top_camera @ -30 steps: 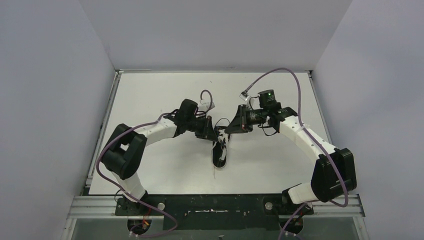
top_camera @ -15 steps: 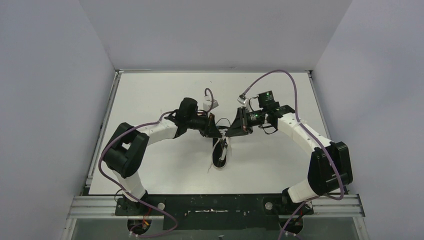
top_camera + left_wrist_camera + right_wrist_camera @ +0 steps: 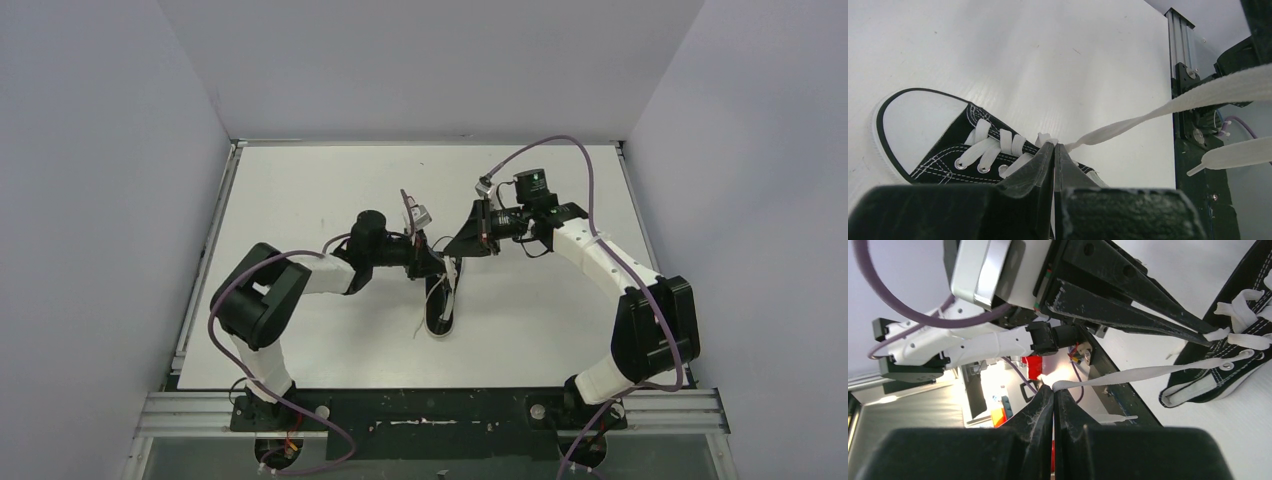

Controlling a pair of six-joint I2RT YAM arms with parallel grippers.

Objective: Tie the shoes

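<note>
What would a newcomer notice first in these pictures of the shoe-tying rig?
Both grippers converge on a small black sneaker in the middle of the white table. The left gripper is shut on the white lace right over the eyelets. The right gripper pinches a strand of it, stretched taut away from the shoe.

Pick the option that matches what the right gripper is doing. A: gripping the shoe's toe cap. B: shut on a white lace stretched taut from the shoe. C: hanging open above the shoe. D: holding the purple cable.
B: in the right wrist view the right gripper is shut on the white lace, which runs straight to the sneaker.
</note>
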